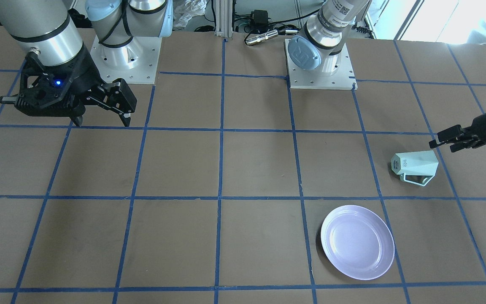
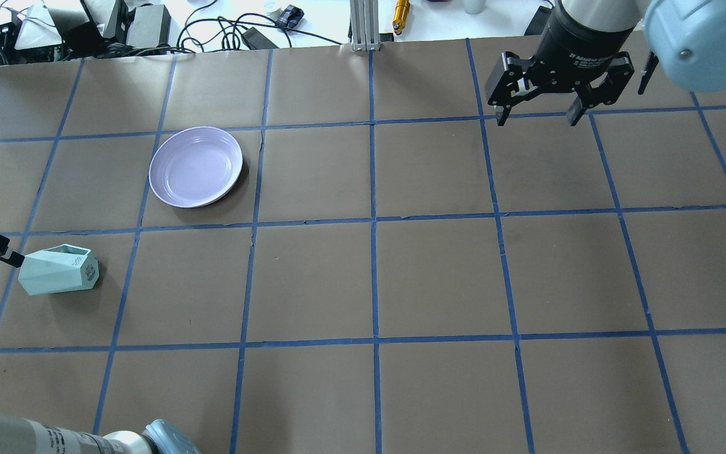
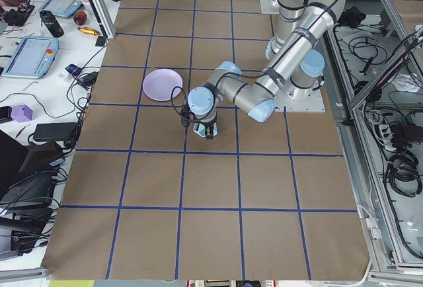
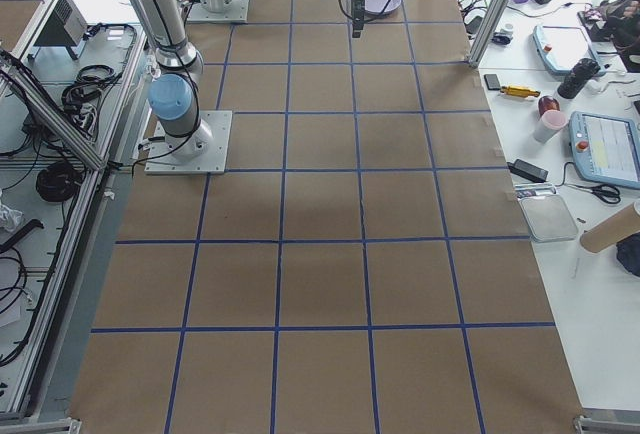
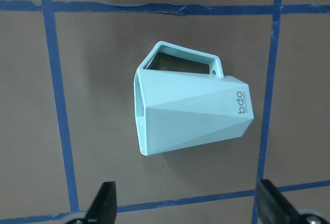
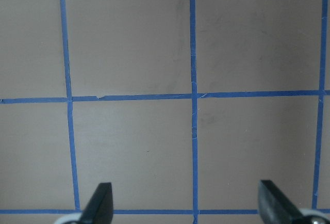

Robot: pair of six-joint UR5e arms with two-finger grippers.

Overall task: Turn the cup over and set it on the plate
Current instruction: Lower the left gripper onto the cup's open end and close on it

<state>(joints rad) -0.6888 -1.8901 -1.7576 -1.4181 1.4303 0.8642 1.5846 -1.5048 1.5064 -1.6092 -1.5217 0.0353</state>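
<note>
The pale mint cup (image 1: 415,166) lies on its side on the table, lettered base toward the table's middle, handle toward the operators' side. It also shows in the overhead view (image 2: 57,271) and the left wrist view (image 5: 193,113). The lavender plate (image 1: 357,241) (image 2: 196,166) sits empty about one grid square away. My left gripper (image 1: 437,142) (image 5: 188,203) is open and hovers by the cup's open end, apart from it as far as I can tell. My right gripper (image 1: 102,122) (image 2: 537,118) (image 6: 185,203) is open and empty, far off above bare table.
The brown table carries a blue tape grid (image 2: 374,221). The arm bases (image 1: 321,71) (image 1: 125,55) stand at the robot's edge. Cables and tools (image 2: 224,25) lie beyond the far edge.
</note>
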